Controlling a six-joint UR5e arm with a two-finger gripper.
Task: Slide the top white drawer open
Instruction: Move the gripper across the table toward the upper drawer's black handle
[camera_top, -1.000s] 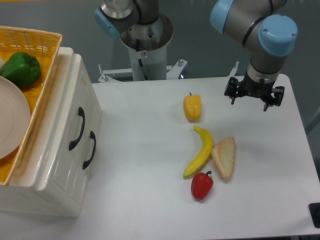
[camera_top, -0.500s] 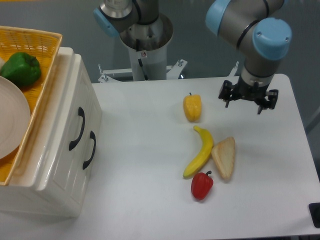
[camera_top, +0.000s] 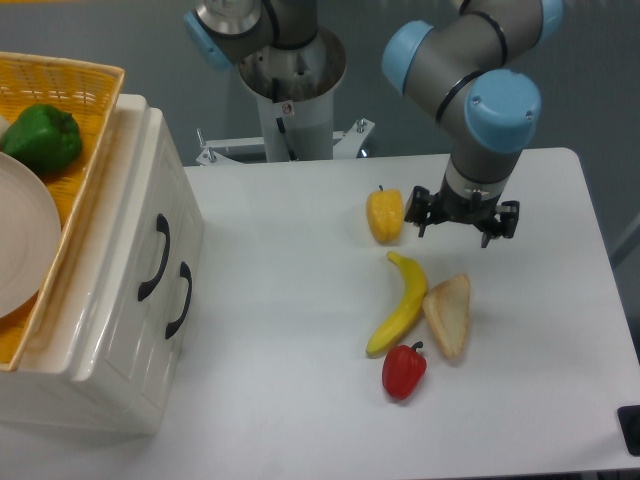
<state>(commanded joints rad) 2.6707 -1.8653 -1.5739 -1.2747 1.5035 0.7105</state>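
Note:
The cream-white drawer unit stands at the left of the table. Its top white drawer (camera_top: 128, 222) is shut flush, with its black curved handle (camera_top: 155, 257) toward the unit's top edge. A second drawer front with its own black handle (camera_top: 180, 298) sits just below it. My gripper (camera_top: 462, 222) hangs far to the right, over the table beside the yellow pepper. It is open, with nothing between its fingers (camera_top: 419, 220), and well apart from the drawers.
A yellow woven basket (camera_top: 85, 150) on top of the unit holds a green pepper (camera_top: 42, 137) and a white plate (camera_top: 22, 240). On the table lie a yellow pepper (camera_top: 385, 214), a banana (camera_top: 400, 303), a bread slice (camera_top: 450, 316) and a red pepper (camera_top: 404, 370).
The gripper has travelled left and a little toward the table's front, from near the right edge to just right of the yellow pepper. The drawers have not moved.

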